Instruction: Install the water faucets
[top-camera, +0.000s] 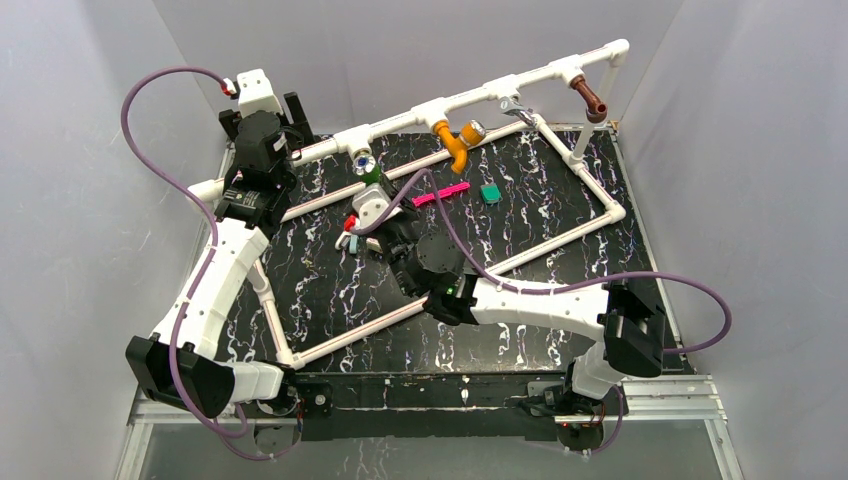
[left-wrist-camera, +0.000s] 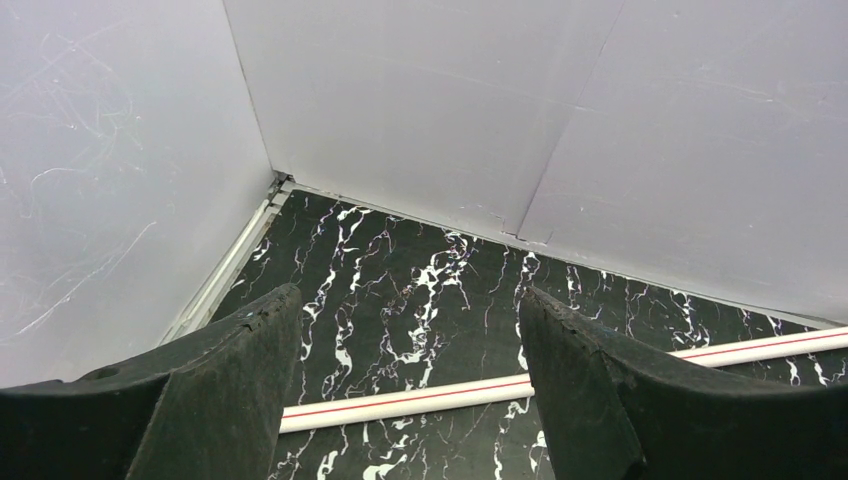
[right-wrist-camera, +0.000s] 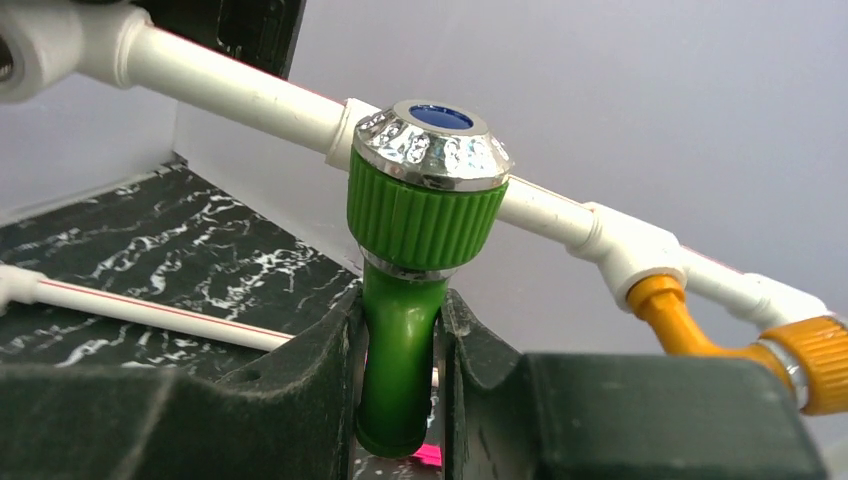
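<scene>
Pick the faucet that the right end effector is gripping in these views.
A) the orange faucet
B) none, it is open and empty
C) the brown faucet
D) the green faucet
D: the right wrist view shows the right end effector shut on the spout of the green faucet, while the orange faucet and brown faucet sit farther along the white pipe, untouched.

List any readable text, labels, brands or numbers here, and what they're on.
None legible in any view.
No marking: green plastic elbow faucet with chrome, blue-centred cap.
Red line only, no print: white plastic pipe.
Too small to tell: flat pink strip, small green square block.
</scene>
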